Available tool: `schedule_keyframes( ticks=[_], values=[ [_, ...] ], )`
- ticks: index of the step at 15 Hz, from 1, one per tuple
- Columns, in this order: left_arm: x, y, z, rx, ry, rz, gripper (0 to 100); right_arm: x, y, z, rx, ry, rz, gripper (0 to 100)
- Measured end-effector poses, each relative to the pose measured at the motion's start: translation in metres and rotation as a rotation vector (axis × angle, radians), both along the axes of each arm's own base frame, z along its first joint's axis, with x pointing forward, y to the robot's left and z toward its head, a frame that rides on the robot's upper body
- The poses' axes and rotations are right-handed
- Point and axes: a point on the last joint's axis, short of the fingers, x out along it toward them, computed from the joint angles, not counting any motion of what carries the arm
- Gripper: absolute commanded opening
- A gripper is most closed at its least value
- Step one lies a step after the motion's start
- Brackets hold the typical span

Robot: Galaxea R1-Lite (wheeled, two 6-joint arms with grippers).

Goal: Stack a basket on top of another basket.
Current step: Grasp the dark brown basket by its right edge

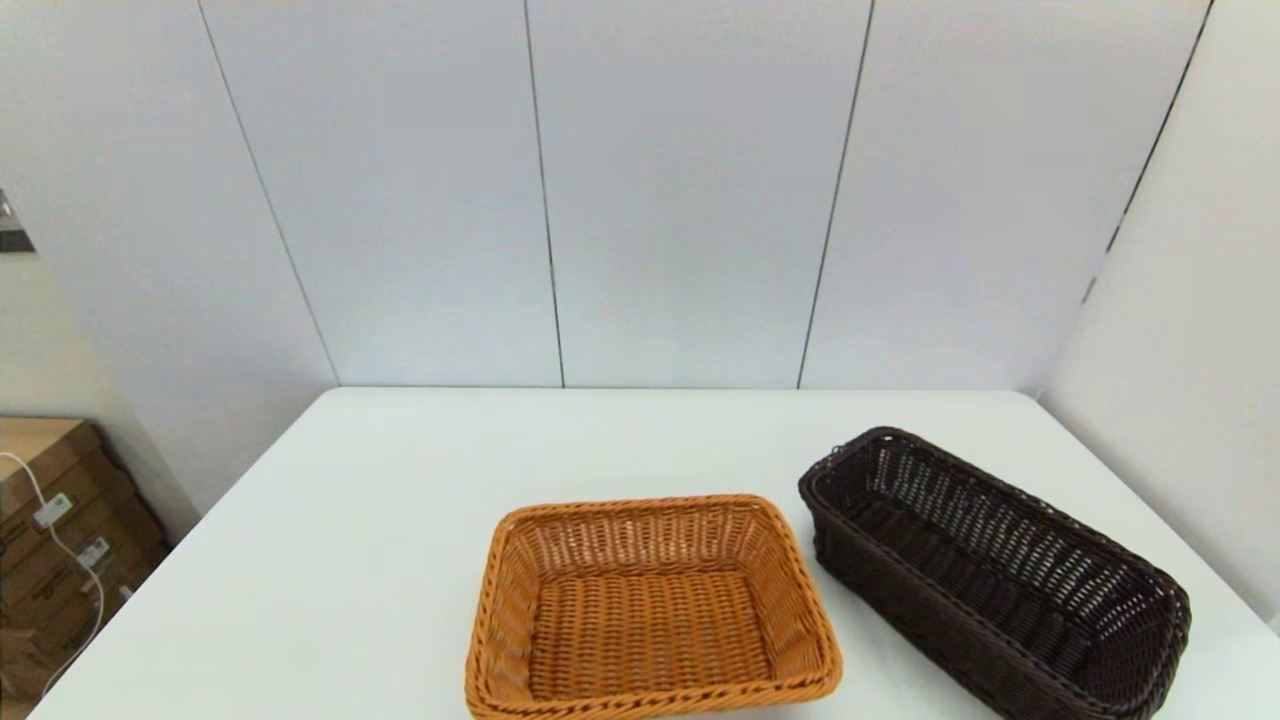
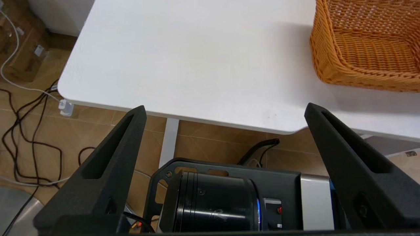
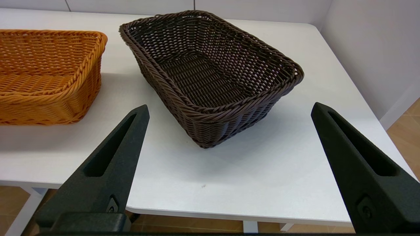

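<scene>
Presently, both baskets sit directly on the white table (image 1: 350,560), neither stacked on the other.

Dark basket (image 1: 990,575): dark brown, nearly black, rectangular woven wicker. Its sides are an open weave, the floor a tighter weave, and a thick braided rim runs unbroken around the top. It stands upright, mouth up, with nothing inside. In the head view it lies on the right part of the table, near the right edge. Its long axis runs on a diagonal: the far short end points toward the back middle of the table, the near short end toward the front right corner. It is therefore skewed against the table edges.

Orange basket (image 1: 650,610): orange-tan, rectangular wicker, same braided rim, upright and with nothing in it. It sits at the front centre of the table, its sides roughly square to the front edge. The dark basket's far left corner comes near the orange basket's far right corner; a narrow strip of table shows between them, so they are apart.

Right gripper (image 3: 229,109): held off the front edge of the table, before the dark basket's near short end, not touching it. Its two black fingers are spread wide, holding nothing.

Left gripper (image 2: 224,108): held well above table height, off the table's front left edge, above the floor, with the orange basket's corner off to one side. Its fingers are likewise spread wide and hold nothing.
</scene>
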Motion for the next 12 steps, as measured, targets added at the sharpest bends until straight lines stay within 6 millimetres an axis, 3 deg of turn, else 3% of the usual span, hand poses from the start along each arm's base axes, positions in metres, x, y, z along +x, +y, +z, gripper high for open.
schedule_keyframes(
  ticks=[7,12],
  values=[
    [-0.010,-0.001,-0.032,0.075,-0.093,-0.041,100,0.000,0.000,0.000,0.000,0.000,0.000,100],
    [0.012,-0.001,-0.056,0.144,-0.250,-0.051,100,0.000,0.000,0.000,0.000,-0.001,0.000,100]
  ],
)
